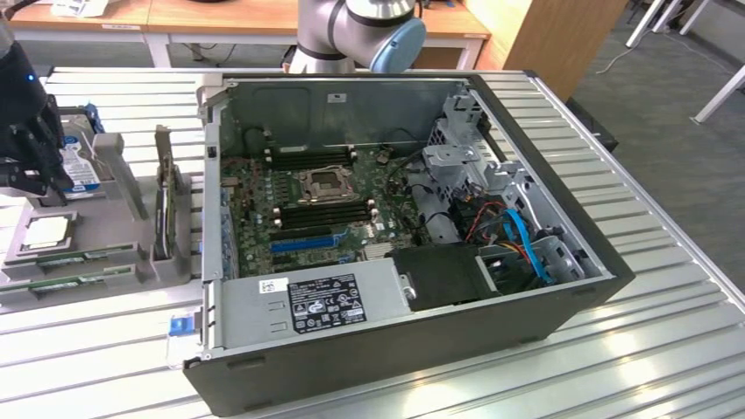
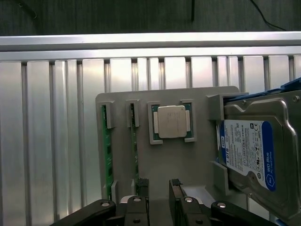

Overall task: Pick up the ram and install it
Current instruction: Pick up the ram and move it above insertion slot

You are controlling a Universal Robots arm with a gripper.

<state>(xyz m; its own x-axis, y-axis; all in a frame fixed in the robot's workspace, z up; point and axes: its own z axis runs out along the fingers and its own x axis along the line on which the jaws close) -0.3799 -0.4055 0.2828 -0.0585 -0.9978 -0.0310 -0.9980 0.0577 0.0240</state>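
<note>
The gripper (image 2: 158,187) hovers with its jaws open and nothing between them, over a gray holder (image 2: 178,165). The holder sits at the exterior view's left, beside the open computer case (image 1: 407,349) on the table (image 1: 652,349). One ram stick (image 2: 134,150) lies on edge in a holder slot just beside the jaws. A second ram stick (image 2: 107,155) lies in the next slot, farther off. The processor chip (image 2: 171,121) and hard drive (image 2: 254,150) rest in the same holder.

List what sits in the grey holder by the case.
In the grey holder: a ram stick, a second ram stick, both on edge in slots; a processor in its pocket; a hard drive. The drive covers the holder beneath it, and the slots hide the sticks' lower edges.
</note>
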